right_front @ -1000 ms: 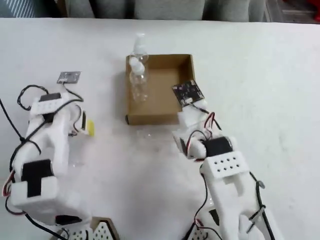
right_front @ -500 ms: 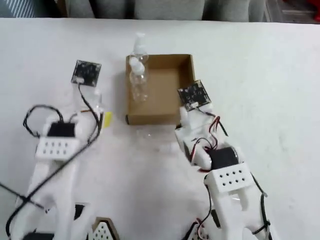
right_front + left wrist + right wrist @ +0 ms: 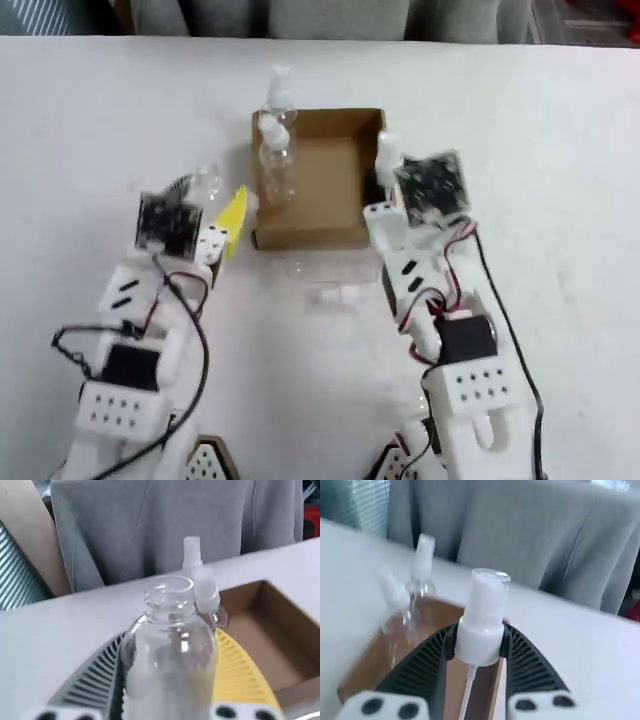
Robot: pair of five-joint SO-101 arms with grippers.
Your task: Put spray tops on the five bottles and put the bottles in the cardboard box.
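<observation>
White table (image 3: 560,120), both arms working over the near half. Cardboard box (image 3: 330,205) sits open at mid-table. Two capped bottles (image 3: 277,150) stand along the box's left wall; whether the farther one is inside the rim or just behind it, you can't tell from above. Your left gripper (image 3: 167,680) is beside the box's left front corner, clamped around the body of an uncapped bottle (image 3: 167,640) that stands upright with its neck open. Your right gripper (image 3: 479,640) is over the box's right wall, squeezed on the collar of a spray top (image 3: 482,610), nozzle up, with a thin dip tube (image 3: 466,690) hanging below. The bottle and spray top are well apart, with the box between them. A small white piece (image 3: 340,296) lies on the table just in front of the box, probably a spare top. Judged step: bring the top to the neck and seat it. Watch the tube: if it's off-centre it will catch the lip and bend instead of entering. The clear bottle is slick and gripped low, so pushing down on the neck may tip it or slide it in the fingers. A tilted top will likely jam crooked. Crossing low over the box risks clipping a wall or the capped bottles.
</observation>
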